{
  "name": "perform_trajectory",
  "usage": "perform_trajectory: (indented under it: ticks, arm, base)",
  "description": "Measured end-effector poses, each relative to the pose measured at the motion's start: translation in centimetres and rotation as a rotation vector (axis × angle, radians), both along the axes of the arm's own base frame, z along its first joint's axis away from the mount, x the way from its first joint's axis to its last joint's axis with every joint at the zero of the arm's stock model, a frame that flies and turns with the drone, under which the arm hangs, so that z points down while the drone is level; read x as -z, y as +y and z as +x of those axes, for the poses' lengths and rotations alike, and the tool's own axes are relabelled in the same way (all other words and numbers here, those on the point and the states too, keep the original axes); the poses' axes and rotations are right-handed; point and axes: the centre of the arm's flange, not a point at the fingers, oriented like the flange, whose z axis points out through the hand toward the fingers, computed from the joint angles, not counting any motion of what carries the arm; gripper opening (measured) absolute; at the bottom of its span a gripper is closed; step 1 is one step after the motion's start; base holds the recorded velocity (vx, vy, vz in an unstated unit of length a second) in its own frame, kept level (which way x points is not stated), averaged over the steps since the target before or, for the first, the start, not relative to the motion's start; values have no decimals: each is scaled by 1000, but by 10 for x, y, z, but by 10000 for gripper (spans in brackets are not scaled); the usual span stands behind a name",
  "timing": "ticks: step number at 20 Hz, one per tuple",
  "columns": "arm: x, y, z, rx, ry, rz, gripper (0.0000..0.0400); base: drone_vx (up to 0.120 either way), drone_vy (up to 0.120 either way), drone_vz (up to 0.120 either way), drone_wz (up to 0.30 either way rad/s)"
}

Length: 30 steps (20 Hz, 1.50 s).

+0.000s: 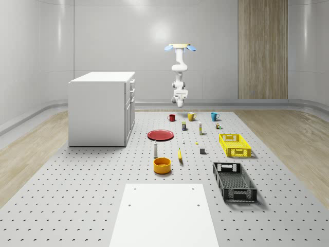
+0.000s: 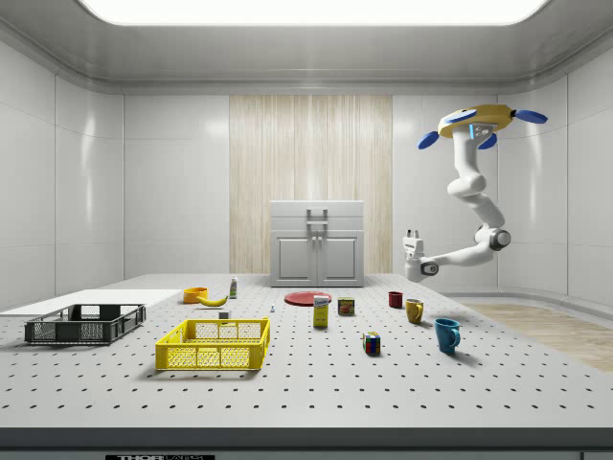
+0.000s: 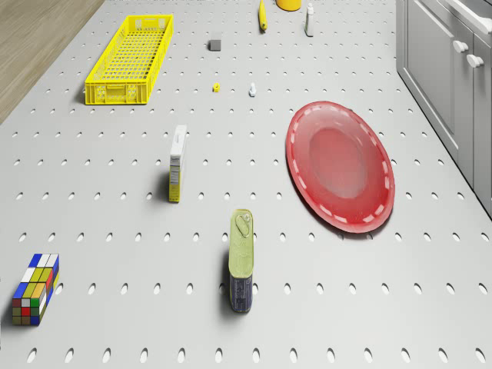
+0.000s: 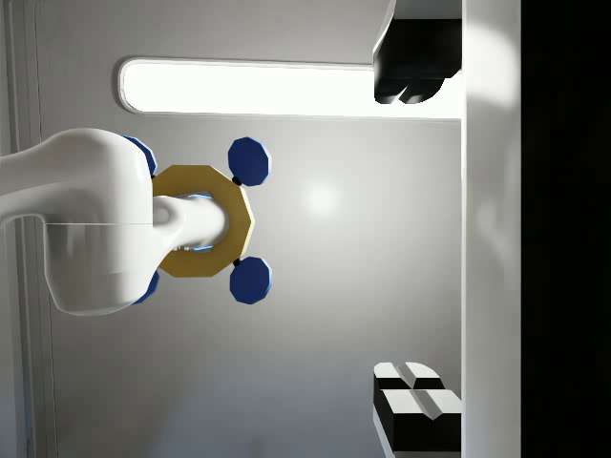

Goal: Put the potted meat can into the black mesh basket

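One drone [image 2: 484, 123] hovers high over the desk's [image 1: 77, 195] far end, its gripper [image 2: 413, 237] raised with fingers spread and empty, while the potted meat can [image 3: 241, 260] stands beside the red plate [image 3: 340, 165], well apart from the black mesh basket [image 1: 234, 181].

plate [image 3: 339, 165]: red
crate [image 3: 131, 58]: yellow
mesh basket [image 1: 234, 181]: black
potted meat can [image 3: 241, 260]: green top, dark blue side
drone [image 2: 476, 123]: yellow body, blue rotors
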Motion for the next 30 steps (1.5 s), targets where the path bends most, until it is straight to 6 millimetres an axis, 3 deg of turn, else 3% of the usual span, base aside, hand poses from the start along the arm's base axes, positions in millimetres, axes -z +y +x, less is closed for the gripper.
perform_trajectory:
  ticks: [9, 15, 18, 22, 26, 30]
  arm:
    - [2, 17, -1, 5, -7, -168, 400]
    - [17, 50, -1, 15, -10, -534, 400]
    - [40, 74, 0, 24, -10, -878, 400]
    - [100, 94, 2, 43, -9, -1517, 400]
    - [160, 73, 4, 64, -4, -2172, 400]
    - [188, 40, 5, 75, 0, -2618, 400]
  base:
    - [120, 0, 0, 0]
    - [120, 0, 0, 0]
    - [120, 0, 0, 0]
    - [120, 0, 0, 0]
    - [120, 0, 0, 0]
    - [120, 0, 0, 0]
